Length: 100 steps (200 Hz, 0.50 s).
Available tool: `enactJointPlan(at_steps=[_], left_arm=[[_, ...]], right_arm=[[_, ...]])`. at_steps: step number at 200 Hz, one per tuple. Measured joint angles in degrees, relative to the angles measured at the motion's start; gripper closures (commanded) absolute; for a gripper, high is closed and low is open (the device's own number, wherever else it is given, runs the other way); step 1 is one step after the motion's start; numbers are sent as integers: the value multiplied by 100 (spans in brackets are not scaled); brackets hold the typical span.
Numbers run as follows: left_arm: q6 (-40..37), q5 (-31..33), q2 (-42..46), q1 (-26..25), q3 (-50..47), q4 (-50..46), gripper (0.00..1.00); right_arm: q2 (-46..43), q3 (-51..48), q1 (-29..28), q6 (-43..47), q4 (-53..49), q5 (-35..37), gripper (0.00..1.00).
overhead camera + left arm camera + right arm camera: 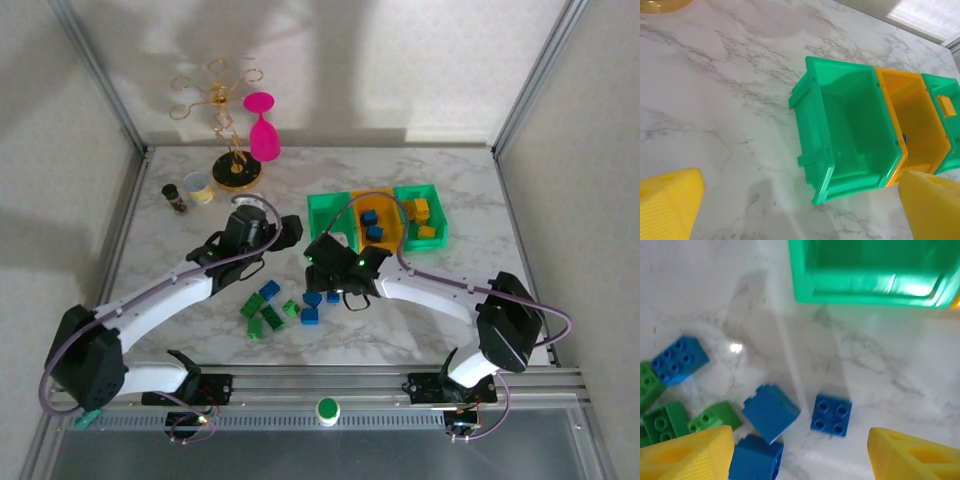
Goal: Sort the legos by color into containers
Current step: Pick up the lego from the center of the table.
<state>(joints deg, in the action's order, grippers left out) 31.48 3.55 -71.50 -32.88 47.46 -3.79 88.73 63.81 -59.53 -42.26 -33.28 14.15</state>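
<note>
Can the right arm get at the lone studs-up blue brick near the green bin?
Probably yes: the right pincer hangs open over the blue brick, which lies apart from the other bricks.

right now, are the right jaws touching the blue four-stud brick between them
Apart. The right wrist view shows bare marble between the blue four-stud brick and the right jaws.

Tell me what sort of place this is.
Probably a robot lab test cell, not a home: a marble-patterned table walled by an aluminium frame, a left arm and right arm bolted to a rail at its near edge, and staged props, legos and containers.
</note>
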Motion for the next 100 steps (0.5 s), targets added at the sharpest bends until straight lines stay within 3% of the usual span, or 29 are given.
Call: enactJointPlan(at_steps=[54,100], left_arm=[[24,74,955,0,-393,-448,0],[131,76,1086,0,-614,-610,0]], right_arm=[[546,-205,-271,-570,-11,42,25],[551,-553,-271,-824,-61,101,33]])
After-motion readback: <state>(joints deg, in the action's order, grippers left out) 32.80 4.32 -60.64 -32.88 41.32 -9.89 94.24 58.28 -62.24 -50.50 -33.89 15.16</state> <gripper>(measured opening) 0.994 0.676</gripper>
